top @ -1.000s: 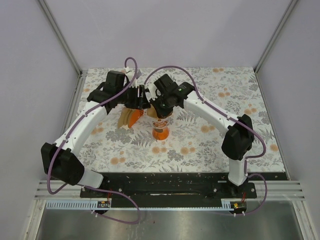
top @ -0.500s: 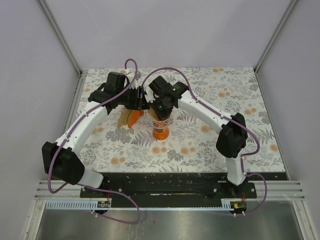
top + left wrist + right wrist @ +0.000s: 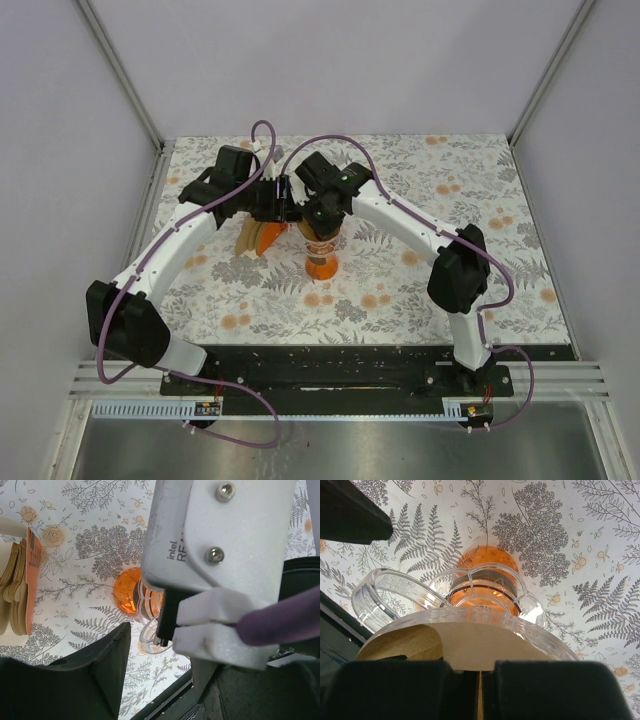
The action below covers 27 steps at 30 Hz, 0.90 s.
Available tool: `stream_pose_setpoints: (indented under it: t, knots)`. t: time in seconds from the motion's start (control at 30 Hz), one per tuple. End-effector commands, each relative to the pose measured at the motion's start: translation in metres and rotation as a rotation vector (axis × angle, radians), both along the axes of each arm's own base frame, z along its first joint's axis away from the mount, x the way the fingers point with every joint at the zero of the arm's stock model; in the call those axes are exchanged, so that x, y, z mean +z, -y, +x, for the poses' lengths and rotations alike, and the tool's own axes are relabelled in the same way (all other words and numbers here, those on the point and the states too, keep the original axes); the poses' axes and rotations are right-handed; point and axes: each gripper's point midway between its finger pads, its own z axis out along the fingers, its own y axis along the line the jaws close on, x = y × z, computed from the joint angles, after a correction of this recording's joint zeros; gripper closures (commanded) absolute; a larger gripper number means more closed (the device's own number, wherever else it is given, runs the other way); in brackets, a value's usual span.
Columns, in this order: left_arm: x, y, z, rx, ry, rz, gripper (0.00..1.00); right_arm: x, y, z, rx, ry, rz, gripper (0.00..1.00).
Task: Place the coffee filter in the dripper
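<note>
The dripper [image 3: 485,587] is a clear ribbed cone on an orange base and stands on the patterned table; in the top view the dripper [image 3: 321,258] is at mid-table. The light-brown coffee filter [image 3: 470,645] sits inside its rim. My right gripper [image 3: 479,690] is shut on the filter's near edge, directly above the cone. The right gripper [image 3: 318,222] partly hides the filter from above. My left gripper [image 3: 165,680] hangs open just left of the dripper [image 3: 127,590], nothing between its fingers. The right wrist's white camera housing [image 3: 220,545] blocks much of that view.
A thick bundle of brown filters in an orange holder [image 3: 258,238] lies just left of the dripper, also seen as the bundle [image 3: 17,590] at the left wrist view's left edge. The dripper's clear ring handle [image 3: 380,597] points toward the left arm.
The right arm's elbow has swung left while its gripper stayed over the dripper, still holding the filter. The left gripper edged slightly closer and its jaws narrowed a little.
</note>
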Motion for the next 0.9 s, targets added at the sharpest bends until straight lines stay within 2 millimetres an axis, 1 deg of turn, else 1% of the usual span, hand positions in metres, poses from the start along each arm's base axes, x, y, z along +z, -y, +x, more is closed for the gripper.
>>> stream_pose_setpoints:
  t: [0.0, 0.07, 0.2, 0.27, 0.43, 0.47, 0.6, 0.7, 0.87]
  knots:
    - [0.032, 0.006, 0.013, 0.007, 0.097, -0.056, 0.46, 0.003, -0.010, -0.006, 0.030, 0.004, 0.004, 1.00]
    - [0.031, 0.007, 0.012, 0.000, 0.092, -0.062, 0.44, 0.002, -0.011, -0.007, 0.032, 0.001, 0.005, 1.00]
    - [0.014, 0.014, 0.006, -0.018, 0.040, -0.056, 0.44, 0.006, -0.014, -0.006, 0.036, 0.006, 0.021, 1.00]
    - [0.009, 0.017, 0.004, -0.028, 0.017, -0.060, 0.45, 0.008, -0.016, -0.005, 0.036, 0.009, 0.029, 1.00]
    - [0.019, 0.018, 0.006, -0.028, 0.043, -0.068, 0.48, 0.012, -0.019, -0.005, 0.044, 0.011, 0.048, 1.00]
    - [0.020, 0.018, 0.006, -0.027, 0.049, -0.069, 0.50, 0.013, -0.020, -0.005, 0.048, 0.012, 0.054, 1.00]
    - [0.007, 0.015, 0.003, -0.023, 0.026, -0.054, 0.68, 0.020, -0.023, -0.004, 0.053, 0.028, 0.075, 1.00]
    - [0.003, 0.014, 0.000, -0.029, 0.009, -0.048, 0.79, 0.025, -0.024, -0.003, 0.054, 0.040, 0.087, 1.00]
    - [0.009, 0.010, -0.001, -0.027, 0.036, -0.038, 0.85, 0.034, -0.021, -0.001, 0.050, 0.074, 0.092, 1.00]
